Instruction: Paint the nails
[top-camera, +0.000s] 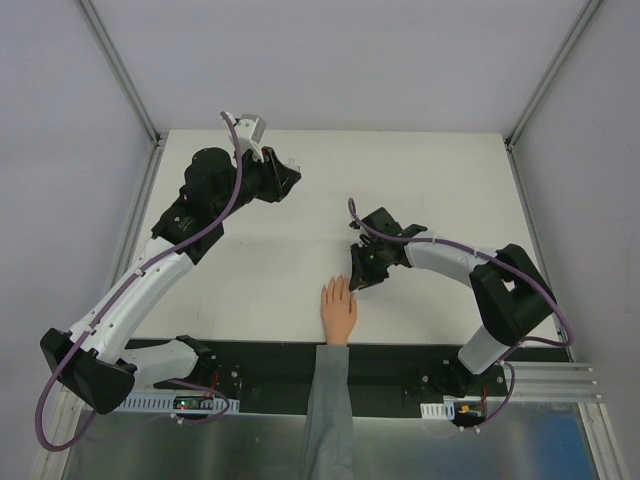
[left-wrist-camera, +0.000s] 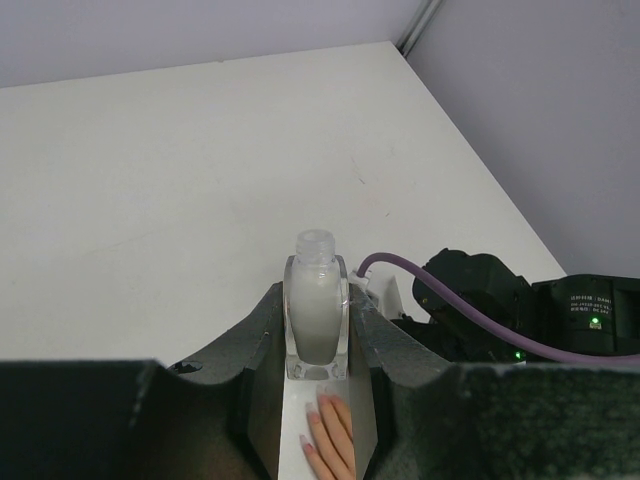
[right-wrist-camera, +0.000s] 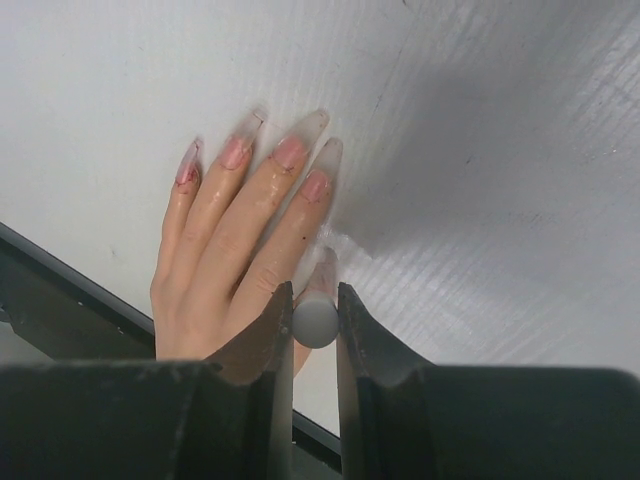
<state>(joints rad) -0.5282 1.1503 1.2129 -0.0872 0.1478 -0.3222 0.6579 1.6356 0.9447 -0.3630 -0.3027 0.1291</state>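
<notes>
A peach hand (top-camera: 338, 308) with a grey sleeve (top-camera: 328, 410) lies flat at the table's near edge. Its nails (right-wrist-camera: 290, 150) are long, pale and pinkish. My right gripper (right-wrist-camera: 314, 295) is shut on a round grey brush cap (right-wrist-camera: 316, 322). The brush end points down at the thumb (right-wrist-camera: 322, 268), beside the fingers. From above, the right gripper (top-camera: 357, 280) sits just right of the fingertips. My left gripper (left-wrist-camera: 317, 305) is shut on an uncapped clear bottle (left-wrist-camera: 316, 270) of milky white polish. It is raised at the table's far left (top-camera: 290, 178), away from the hand.
The white table (top-camera: 440, 180) is walled by grey panels and metal posts at the far corners. A black strip (top-camera: 390, 365) with both arm bases runs along the near edge. A purple cable (left-wrist-camera: 470, 320) loops along the right arm.
</notes>
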